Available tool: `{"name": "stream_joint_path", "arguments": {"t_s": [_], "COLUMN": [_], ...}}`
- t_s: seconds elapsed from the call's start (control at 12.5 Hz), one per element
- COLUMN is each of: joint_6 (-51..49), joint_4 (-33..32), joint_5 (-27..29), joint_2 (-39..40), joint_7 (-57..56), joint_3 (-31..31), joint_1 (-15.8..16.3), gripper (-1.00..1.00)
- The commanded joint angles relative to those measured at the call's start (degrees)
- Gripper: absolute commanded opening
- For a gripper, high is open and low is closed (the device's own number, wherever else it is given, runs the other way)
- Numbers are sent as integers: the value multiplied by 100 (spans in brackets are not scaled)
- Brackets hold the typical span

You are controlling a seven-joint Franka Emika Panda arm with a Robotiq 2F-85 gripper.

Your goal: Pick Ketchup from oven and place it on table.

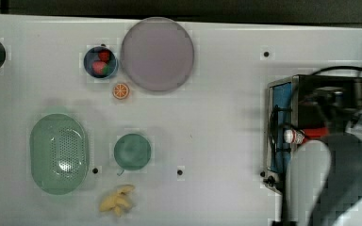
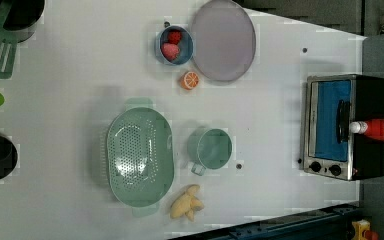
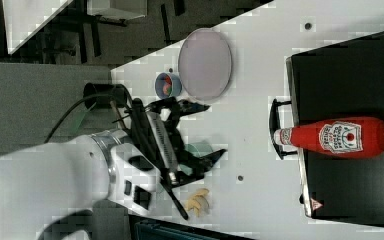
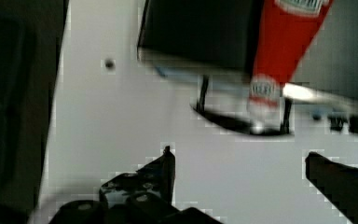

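Observation:
The Ketchup [image 3: 340, 137] is a red bottle with a white cap, lying on its side on the oven's black top [image 3: 350, 75]. Its cap juts over the oven's dark handle [image 3: 275, 127]. In the left view the Ketchup [image 2: 377, 129] rests across the oven [image 2: 330, 150], whose blue glass door is closed. My gripper [image 3: 211, 130] is open and holds nothing. It hangs high up, well above the bottle's level, on the right view's left. In the wrist view the gripper [image 4: 240, 158] faces the Ketchup [image 4: 284, 42]. My arm hides part of the oven [image 1: 279, 117] in the top view.
On the table [image 1: 217, 117] are a round pale-purple plate [image 1: 157, 53], a blue bowl of red fruits [image 1: 101, 62], an orange half [image 1: 121, 91], a green colander [image 1: 59, 153], a green cup [image 1: 132, 151] and a yellow banana bunch [image 1: 118, 200]. Open tabletop lies between cup and oven.

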Motion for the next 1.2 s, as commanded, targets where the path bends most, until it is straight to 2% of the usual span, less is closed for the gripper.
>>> {"name": "stream_joint_path", "arguments": {"t_s": [0.08, 0.4, 0.72, 1.12, 1.2], "joint_6": [491, 863, 1544, 1602, 1603], "joint_4": [-6, 51, 52, 27, 30], "joint_5": [-12, 57, 323, 672, 673], "joint_2": [758, 1579, 1984, 2330, 2329], "joint_7": [-114, -114, -114, -114, -114], "joint_3": [-408, -793, -810, -813, -808], "joint_1": [-156, -275, -411, -466, -466], "gripper": [100, 100, 100, 100, 95]}}
